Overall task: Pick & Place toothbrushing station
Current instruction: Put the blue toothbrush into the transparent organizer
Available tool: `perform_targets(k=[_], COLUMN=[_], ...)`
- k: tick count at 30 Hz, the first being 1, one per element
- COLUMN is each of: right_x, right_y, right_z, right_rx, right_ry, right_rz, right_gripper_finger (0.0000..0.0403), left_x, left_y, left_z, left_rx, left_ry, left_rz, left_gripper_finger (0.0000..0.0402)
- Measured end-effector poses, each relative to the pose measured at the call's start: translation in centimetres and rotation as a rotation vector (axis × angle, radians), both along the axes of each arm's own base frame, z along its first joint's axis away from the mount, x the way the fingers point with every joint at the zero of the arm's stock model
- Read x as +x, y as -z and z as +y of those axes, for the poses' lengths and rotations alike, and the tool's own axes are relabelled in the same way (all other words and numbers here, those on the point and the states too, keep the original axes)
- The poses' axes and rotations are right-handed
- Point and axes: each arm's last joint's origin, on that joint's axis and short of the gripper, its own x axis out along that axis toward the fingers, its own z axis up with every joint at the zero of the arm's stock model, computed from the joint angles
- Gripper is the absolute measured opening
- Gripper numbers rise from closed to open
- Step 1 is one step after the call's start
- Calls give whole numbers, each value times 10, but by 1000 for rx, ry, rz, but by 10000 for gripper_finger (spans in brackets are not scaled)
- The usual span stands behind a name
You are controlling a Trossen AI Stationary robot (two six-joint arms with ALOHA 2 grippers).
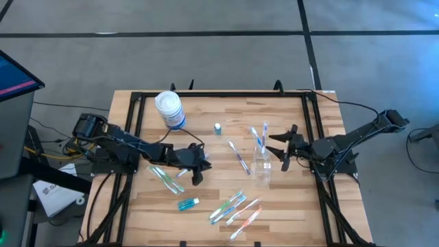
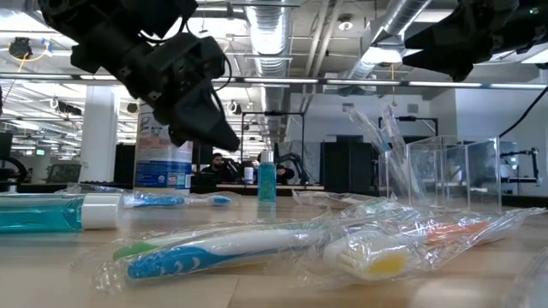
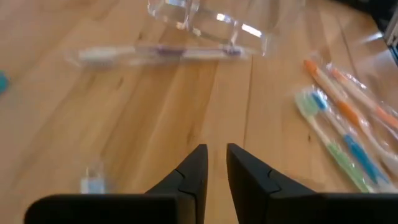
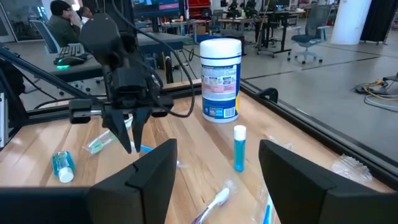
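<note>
A clear plastic cup [image 1: 262, 170] stands at the table's centre right, and toothbrushes [image 1: 259, 136] stick up out of it. One wrapped toothbrush [image 1: 239, 156] [image 3: 161, 53] lies flat on the table just left of the cup. Several more wrapped toothbrushes [image 1: 233, 207] [image 3: 342, 130] lie near the front edge. A teal tube [image 1: 188, 203] lies on its side, and a small one [image 1: 217, 128] [image 4: 239, 149] stands upright. My left gripper [image 1: 197, 177] [image 3: 216, 148] hovers over bare wood left of centre, tilted downward, with a narrow empty gap between its fingers. My right gripper [image 1: 282, 148] [image 4: 217, 155] stays partly open right of the cup and holds nothing.
A white canister with a blue label [image 1: 169, 110] [image 4: 220, 78] stands at the far left. Two green wrapped toothbrushes [image 1: 164, 177] lie by the left arm. A black frame [image 1: 137, 96] borders the wooden table. People sit at desks in the room beyond.
</note>
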Motion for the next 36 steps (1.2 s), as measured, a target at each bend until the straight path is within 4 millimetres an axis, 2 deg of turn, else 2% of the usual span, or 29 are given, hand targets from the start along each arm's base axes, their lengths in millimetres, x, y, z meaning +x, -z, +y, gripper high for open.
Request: perform_targets(k=[5, 13, 18, 36], right_x=[0, 0, 0, 0], right_y=[0, -1, -1, -1], right_z=[0, 0, 0, 0], right_rx=[3, 6, 8, 15], right_ry=[0, 3, 4, 5], right_rz=[-1, -9, -15, -18], right_gripper_finger=[218, 218, 218, 218], left_x=[-8, -33, -38, -35], left_y=[1, -15, -12, 13], left_z=[1, 6, 8, 9], left_rx=[-55, -75, -71, -8], left_ry=[-32, -97, -131, -177], left_rz=[86, 192, 256, 367], left_gripper_finger=[85, 129, 133, 127])
